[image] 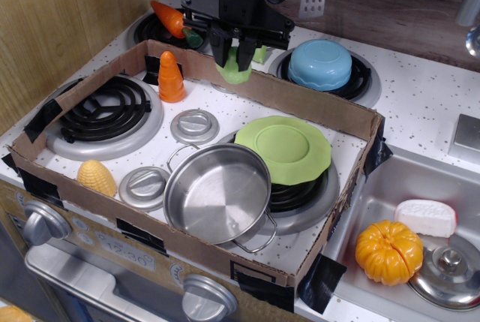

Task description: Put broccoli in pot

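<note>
My black gripper (pixel 234 58) is shut on the light-green broccoli (pixel 235 73) and holds it in the air above the back wall of the cardboard box (pixel 300 100). The broccoli's lumpy end hangs down below the fingers. The shiny steel pot (pixel 217 193) with two wire loop handles stands empty at the front middle of the box, well below and in front of the gripper.
A flat light-green plate (pixel 283 148) lies on the right burner next to the pot. Two grey stove knobs, an orange cone (pixel 171 77) and a yellow corn (pixel 97 178) lie in the box. A carrot (pixel 173 19) and blue bowl (pixel 320 64) sit behind.
</note>
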